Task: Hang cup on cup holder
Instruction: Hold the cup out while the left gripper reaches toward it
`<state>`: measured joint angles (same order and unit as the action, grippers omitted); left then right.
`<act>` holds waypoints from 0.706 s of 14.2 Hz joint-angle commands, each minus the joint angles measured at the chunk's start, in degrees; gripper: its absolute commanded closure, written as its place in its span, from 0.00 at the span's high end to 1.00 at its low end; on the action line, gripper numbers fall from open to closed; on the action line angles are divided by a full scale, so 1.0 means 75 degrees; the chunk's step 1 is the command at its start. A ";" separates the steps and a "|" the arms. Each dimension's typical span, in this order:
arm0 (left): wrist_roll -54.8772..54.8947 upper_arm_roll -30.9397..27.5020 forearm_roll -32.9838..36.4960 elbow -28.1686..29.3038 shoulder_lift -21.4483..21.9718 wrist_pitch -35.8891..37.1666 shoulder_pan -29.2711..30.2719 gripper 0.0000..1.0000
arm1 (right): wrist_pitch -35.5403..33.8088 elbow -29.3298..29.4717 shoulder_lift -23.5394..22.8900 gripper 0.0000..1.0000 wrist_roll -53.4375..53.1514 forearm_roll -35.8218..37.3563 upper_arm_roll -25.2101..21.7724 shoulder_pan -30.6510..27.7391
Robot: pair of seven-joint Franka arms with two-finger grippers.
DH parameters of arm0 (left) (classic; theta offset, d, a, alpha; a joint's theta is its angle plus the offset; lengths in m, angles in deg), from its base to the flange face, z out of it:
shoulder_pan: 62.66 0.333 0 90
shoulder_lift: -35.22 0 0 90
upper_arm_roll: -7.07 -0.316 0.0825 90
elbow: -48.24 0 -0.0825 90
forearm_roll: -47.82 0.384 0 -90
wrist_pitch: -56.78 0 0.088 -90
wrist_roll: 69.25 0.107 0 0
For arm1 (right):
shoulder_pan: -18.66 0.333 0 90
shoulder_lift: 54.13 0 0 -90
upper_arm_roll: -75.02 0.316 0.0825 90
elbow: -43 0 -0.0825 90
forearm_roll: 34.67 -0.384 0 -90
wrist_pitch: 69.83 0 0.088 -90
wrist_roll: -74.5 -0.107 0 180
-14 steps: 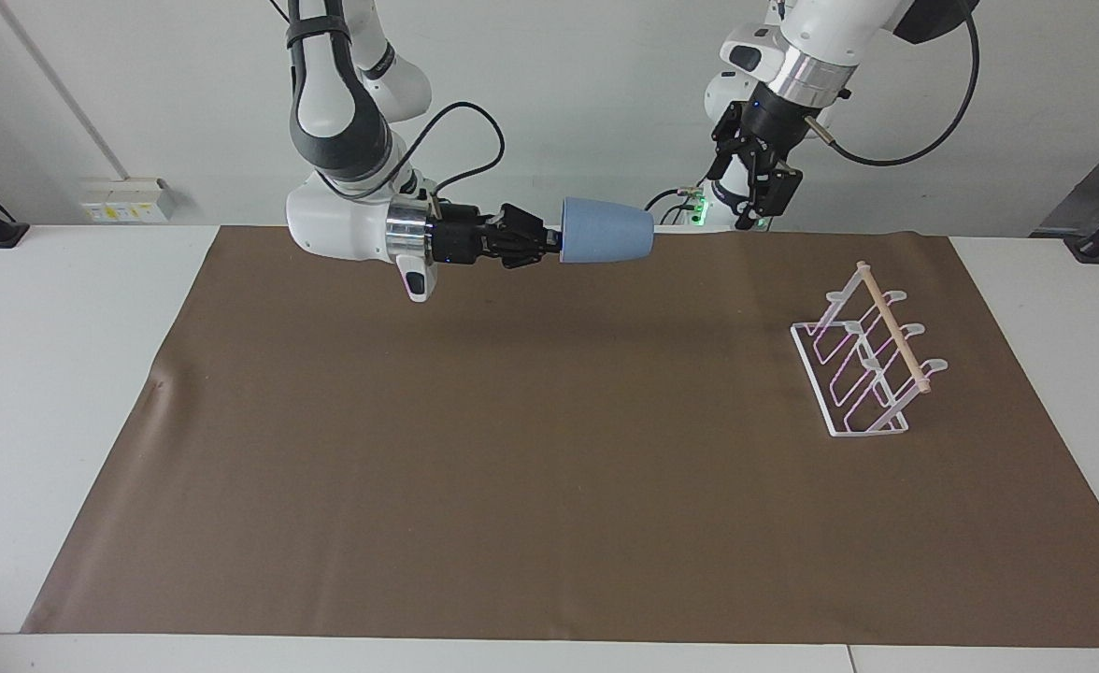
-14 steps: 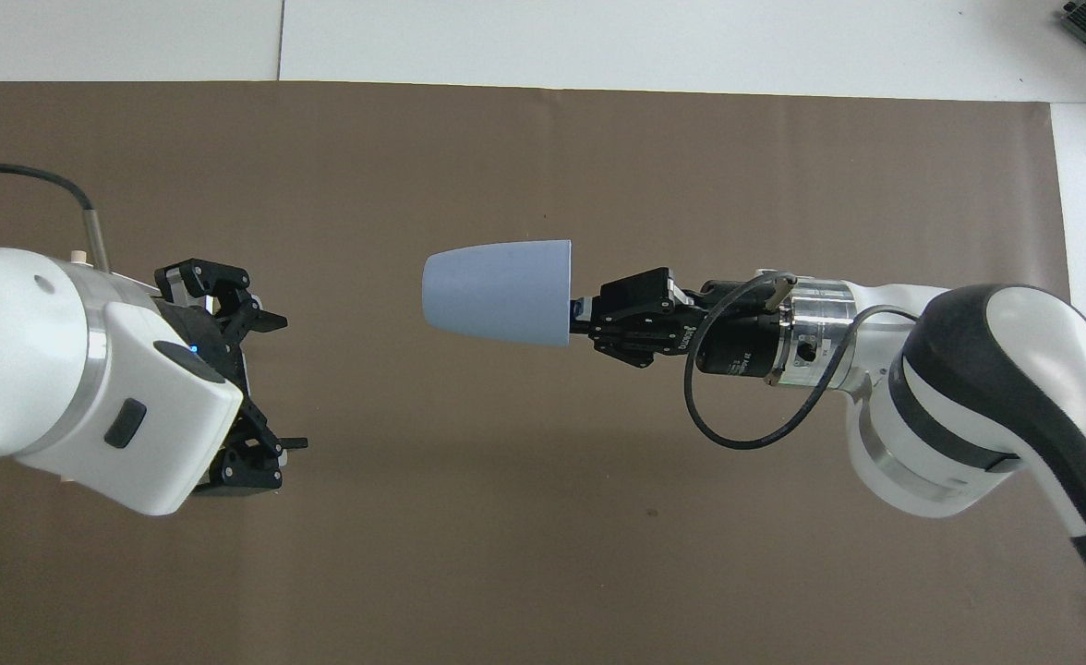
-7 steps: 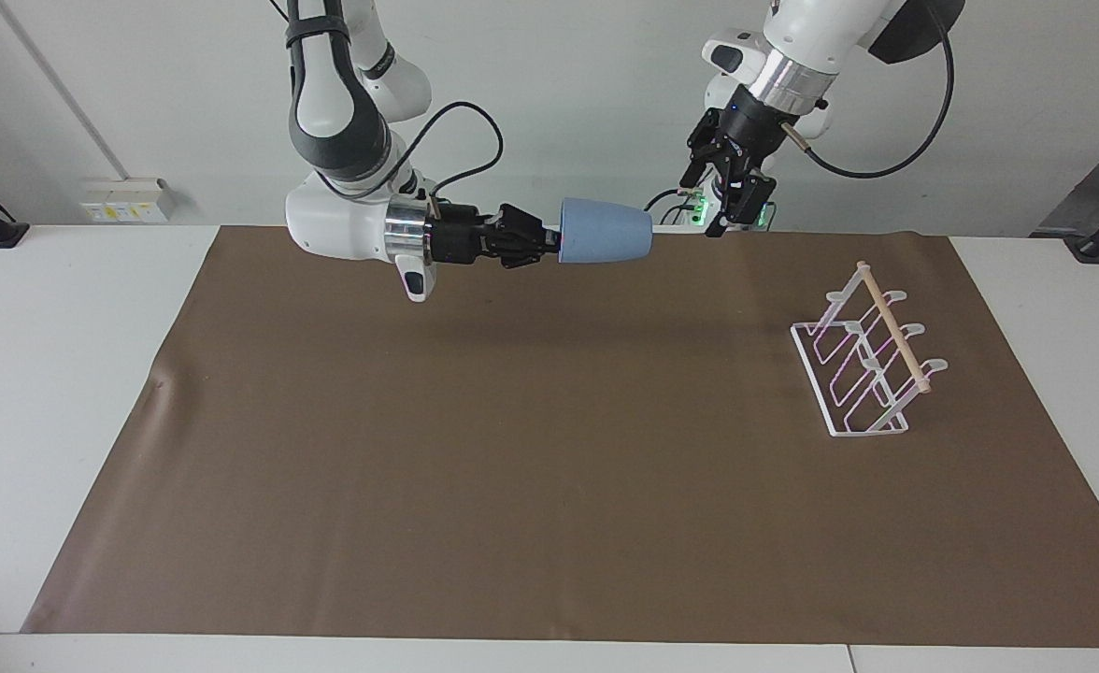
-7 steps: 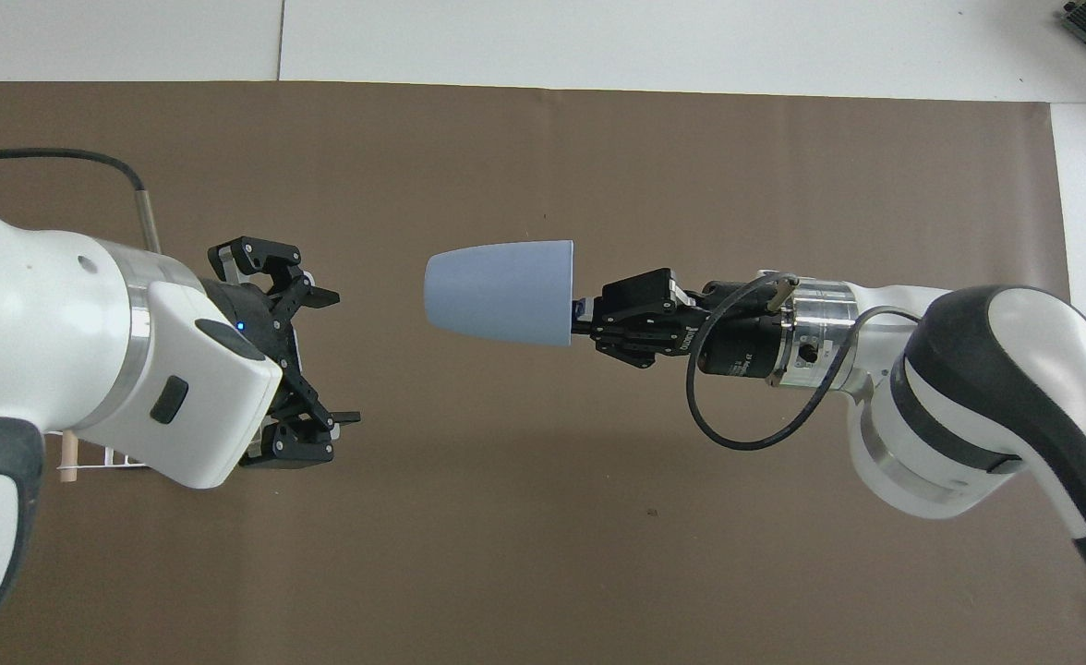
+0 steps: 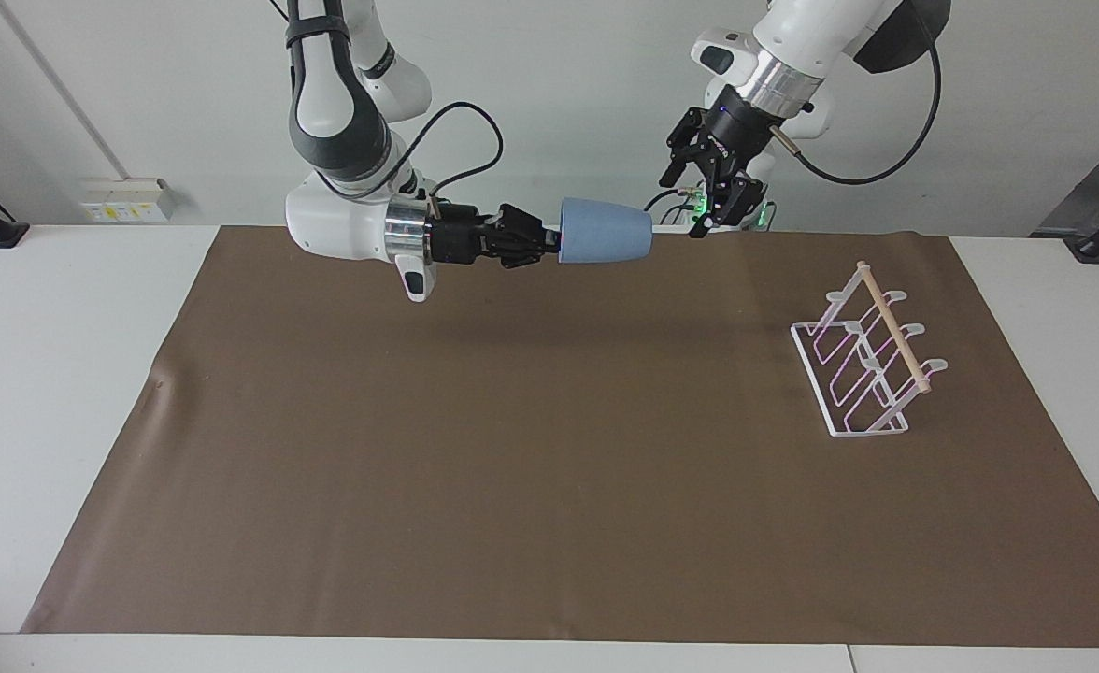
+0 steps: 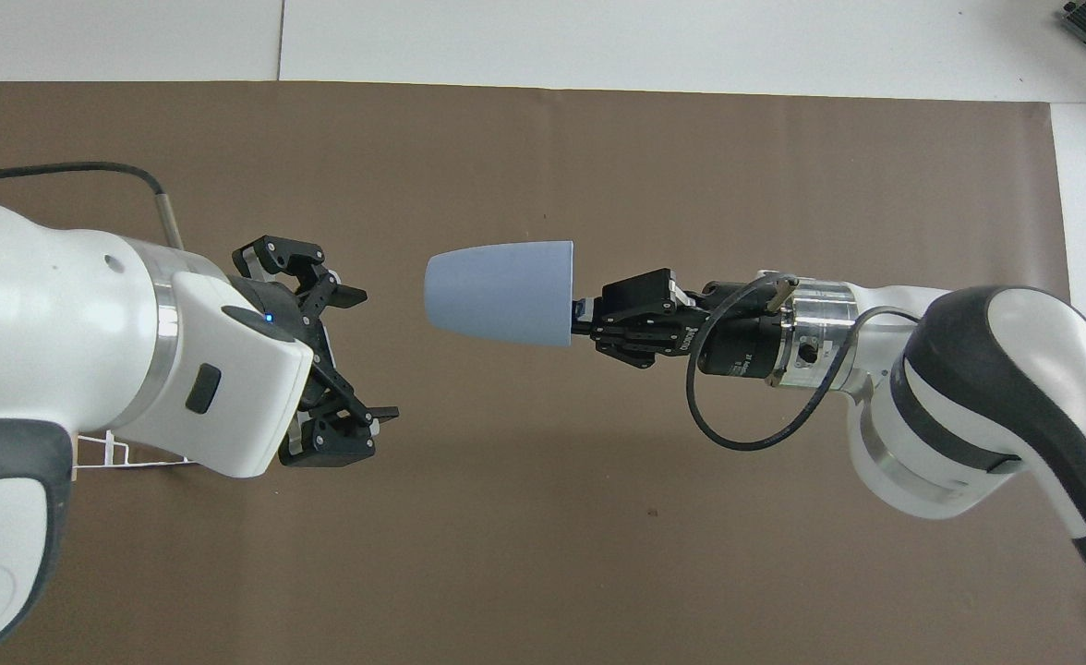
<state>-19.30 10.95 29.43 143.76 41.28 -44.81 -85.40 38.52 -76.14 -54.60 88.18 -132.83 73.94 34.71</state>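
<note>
Facing view
Cup [image 5: 606, 230]: a light-blue tumbler held in the air over the brown mat [image 5: 549, 449], lying on its side. Its long axis runs level along the surface's length. The narrow closed base points toward the left arm's end, where the cup holder stands; the wide rim faces the right arm.
Right claw [image 5: 552, 245]: reaches level from the right arm, pinching the cup at its rim.
Left claw [image 5: 704, 192]: up in the air beside the cup's base, apart from it, fingers spread.
Cup holder [image 5: 865, 353]: a slanted white wire rack with a wooden dowel across its top, standing on the mat at the left arm's end, well apart from the cup.

Overhead view
Cup [image 6: 499, 293]: level over the mat [image 6: 543, 517], long axis across the picture, tapered base toward the left claw, rim toward the right claw.
Right claw [image 6: 580, 319]: pressed onto the cup's rim, wrist in line with the cup.
Left claw [image 6: 358, 356]: spread wide, facing the cup's base with a clear gap between them.
Cup holder [image 6: 104, 454]: only a bit of white wire shows under the left arm.
</note>
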 commanded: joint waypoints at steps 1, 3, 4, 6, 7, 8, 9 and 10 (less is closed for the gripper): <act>-0.0727 0.0232 -0.0020 -0.0197 -0.0174 -0.0387 -0.0039 1.00 | 0.0131 -0.0251 0.0226 0.00 0.0344 -0.0272 0.0038 0.0145; -0.0812 0.0431 0.0015 -0.0221 -0.0373 -0.0435 -0.0039 1.00 | 0.0271 -0.0251 0.0214 0.00 0.0344 -0.0272 0.0038 0.0146; -0.0812 0.0432 0.0027 -0.0232 -0.0420 -0.0435 -0.0039 1.00 | 0.0318 -0.0251 0.0214 0.00 0.0344 -0.0272 0.0038 0.0157; -0.0801 0.0432 0.0039 -0.0244 -0.0467 -0.0435 -0.0039 1.00 | 0.0319 -0.0251 0.0214 0.00 0.0356 -0.0272 0.0038 0.0157; -0.0789 0.0432 0.0062 -0.0290 -0.0479 -0.0435 -0.0027 1.00 | 0.0319 -0.0251 0.0214 0.00 0.0356 -0.0272 0.0038 0.0157; -0.0766 0.0432 0.0236 -0.0337 -0.0491 -0.0435 0.0008 1.00 | 0.0319 -0.0251 0.0214 0.00 0.0367 -0.0272 0.0038 0.0157; -0.0742 0.0421 0.0447 -0.0349 -0.0572 -0.0435 0.0055 1.00 | 0.0319 -0.0251 0.0214 0.00 0.0460 -0.0272 0.0038 0.0157; -0.0742 0.0420 0.0519 -0.0500 -0.0689 -0.0446 0.0067 1.00 | 0.0319 -0.0251 0.0214 0.00 0.0693 -0.0191 0.0038 0.0157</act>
<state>-24.52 13.99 31.43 142.54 38.01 -47.88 -85.38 39.80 -76.31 -54.59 89.45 -132.83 74.03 35.71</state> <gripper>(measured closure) 0.000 0.952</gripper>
